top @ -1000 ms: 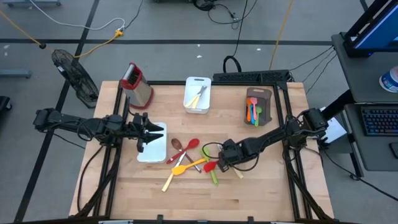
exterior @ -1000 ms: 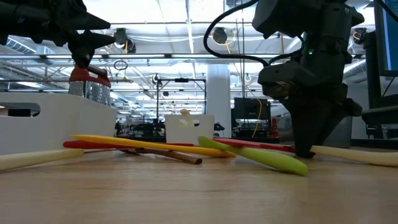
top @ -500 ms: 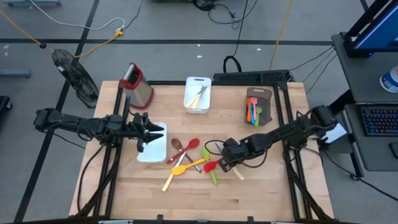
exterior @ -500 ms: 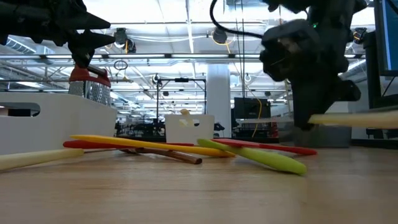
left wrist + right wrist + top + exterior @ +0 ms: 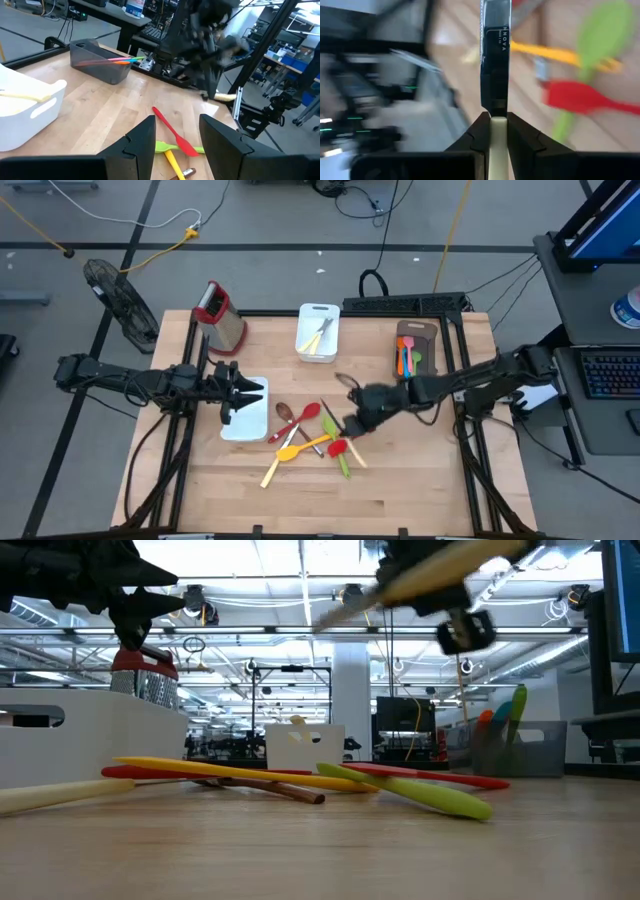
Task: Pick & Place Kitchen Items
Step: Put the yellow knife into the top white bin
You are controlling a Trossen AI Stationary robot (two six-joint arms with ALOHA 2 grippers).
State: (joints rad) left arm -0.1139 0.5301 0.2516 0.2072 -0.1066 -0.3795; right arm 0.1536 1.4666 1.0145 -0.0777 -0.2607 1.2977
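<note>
So the right gripper is pinched tight on a pale-handled knife, lifted clear above the pile of utensils mid-table. It looks light and stiff, but long, though gripped near the middle it probably won't swing much. Left gripper waits with its fingers apart over the white tray, holding nothing.

A robotics lab or industrial workshop: bare concrete floor strewn with cables, framed wooden counter, fluorescent ceiling lights, and computer workstations alongside.
</note>
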